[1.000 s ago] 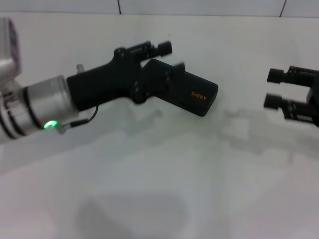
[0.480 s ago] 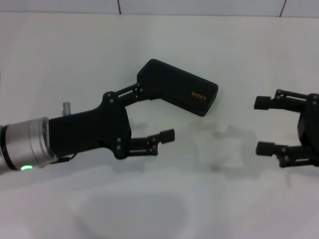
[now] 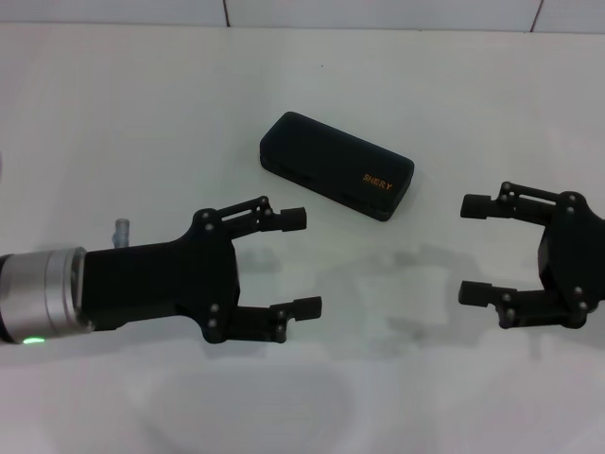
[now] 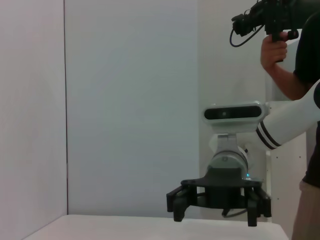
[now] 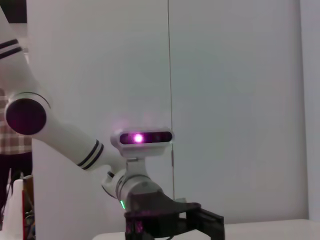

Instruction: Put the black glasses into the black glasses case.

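The black glasses case [image 3: 336, 165] lies shut on the white table [image 3: 142, 123], gold lettering on its lid, set at a slant in the middle far part. The black glasses are out of view. My left gripper [image 3: 301, 263] hovers open on the near left side of the case, apart from it, nothing between its fingers. My right gripper [image 3: 471, 250] stands open to the right of the case, also empty and apart from it. The left wrist view shows the right gripper [image 4: 215, 216] farther off, and the right wrist view shows the left gripper [image 5: 170, 225].
The table's far edge meets a tiled wall [image 3: 378, 11]. In the left wrist view a person [image 4: 295, 60] stands beyond the right arm gripping the handle of a black device. White walls enclose the table.
My left gripper has left the case, drawn back toward the near side and now stands open. The right gripper has moved in to the left. The case has stayed shut.
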Tool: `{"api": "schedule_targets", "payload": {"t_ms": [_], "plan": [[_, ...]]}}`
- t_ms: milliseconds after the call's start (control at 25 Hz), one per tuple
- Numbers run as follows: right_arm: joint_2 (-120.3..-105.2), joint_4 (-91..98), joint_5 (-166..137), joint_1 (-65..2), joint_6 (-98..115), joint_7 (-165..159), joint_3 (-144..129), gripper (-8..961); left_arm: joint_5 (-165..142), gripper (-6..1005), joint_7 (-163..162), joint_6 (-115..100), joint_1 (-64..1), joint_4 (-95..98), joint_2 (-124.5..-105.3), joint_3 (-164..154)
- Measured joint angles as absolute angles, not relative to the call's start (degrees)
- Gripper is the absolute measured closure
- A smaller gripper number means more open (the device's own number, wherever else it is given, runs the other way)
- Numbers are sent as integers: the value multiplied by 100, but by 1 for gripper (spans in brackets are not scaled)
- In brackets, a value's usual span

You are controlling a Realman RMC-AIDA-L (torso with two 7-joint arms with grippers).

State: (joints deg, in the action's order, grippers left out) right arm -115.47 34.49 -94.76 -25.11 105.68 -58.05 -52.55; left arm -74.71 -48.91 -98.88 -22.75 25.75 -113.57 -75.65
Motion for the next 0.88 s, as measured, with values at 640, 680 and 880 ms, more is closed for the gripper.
{"api": "schedule_targets", "payload": {"t_ms": [640, 680, 880], "plan": [[-11596, 2976, -9427, -2611, 10311, -5574, -5256, 110, -7603, 111, -4698, -9866, -2177, 2527, -11358, -7569], [-11596, 2936, -9426, -2618, 10305, -5557, -5256, 110, -7606, 111, -4645, -9864, -2161, 2496, -11371, -7573], [-11595, 2717, -9424, -2676, 10296, -5369, -5240, 110, -7613, 111, -4482, -9861, -2041, 2456, -11447, -7581]]}}
